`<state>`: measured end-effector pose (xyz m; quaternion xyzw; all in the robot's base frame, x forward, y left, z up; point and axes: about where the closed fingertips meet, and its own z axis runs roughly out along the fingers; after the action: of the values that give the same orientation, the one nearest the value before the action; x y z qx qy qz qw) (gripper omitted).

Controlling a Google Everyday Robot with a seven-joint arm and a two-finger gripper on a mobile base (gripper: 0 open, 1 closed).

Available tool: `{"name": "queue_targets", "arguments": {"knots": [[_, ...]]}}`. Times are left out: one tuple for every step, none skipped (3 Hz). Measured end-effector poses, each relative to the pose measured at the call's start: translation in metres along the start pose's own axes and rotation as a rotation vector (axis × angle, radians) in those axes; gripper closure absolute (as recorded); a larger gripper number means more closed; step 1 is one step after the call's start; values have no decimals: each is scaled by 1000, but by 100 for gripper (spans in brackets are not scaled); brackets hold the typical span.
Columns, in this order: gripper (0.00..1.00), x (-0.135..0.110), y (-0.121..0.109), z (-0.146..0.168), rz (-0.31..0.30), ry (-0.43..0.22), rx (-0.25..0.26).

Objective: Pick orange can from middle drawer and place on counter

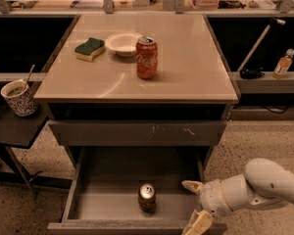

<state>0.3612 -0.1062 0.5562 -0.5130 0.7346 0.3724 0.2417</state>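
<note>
A red cola can (pixel 146 58) stood upright at upper centre; a white bowl (pixel 123 43) sat just beside it, a green sponge (pixel 89 49) further left; a patterned mug (pixel 19 98) stood on a dark side table (pixel 14 129) at mid left; a small bottle (pixel 283 63) stood upper right.

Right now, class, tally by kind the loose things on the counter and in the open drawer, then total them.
Cans: 2, the red can on the counter and the orange can in the middle drawer
Sponge: 1
Bowl: 1
Total: 4
The pincer hangs open at the drawer's right front corner, holding nothing.
</note>
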Motion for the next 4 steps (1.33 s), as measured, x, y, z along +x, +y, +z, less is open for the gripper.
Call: {"name": "queue_targets", "arguments": {"knots": [[0, 6, -5, 4, 50, -7, 57], [0, 15, -2, 22, 163, -73, 147], [0, 9, -19, 14, 199, -126, 315], [0, 10, -43, 5, 202, -134, 421]]}}
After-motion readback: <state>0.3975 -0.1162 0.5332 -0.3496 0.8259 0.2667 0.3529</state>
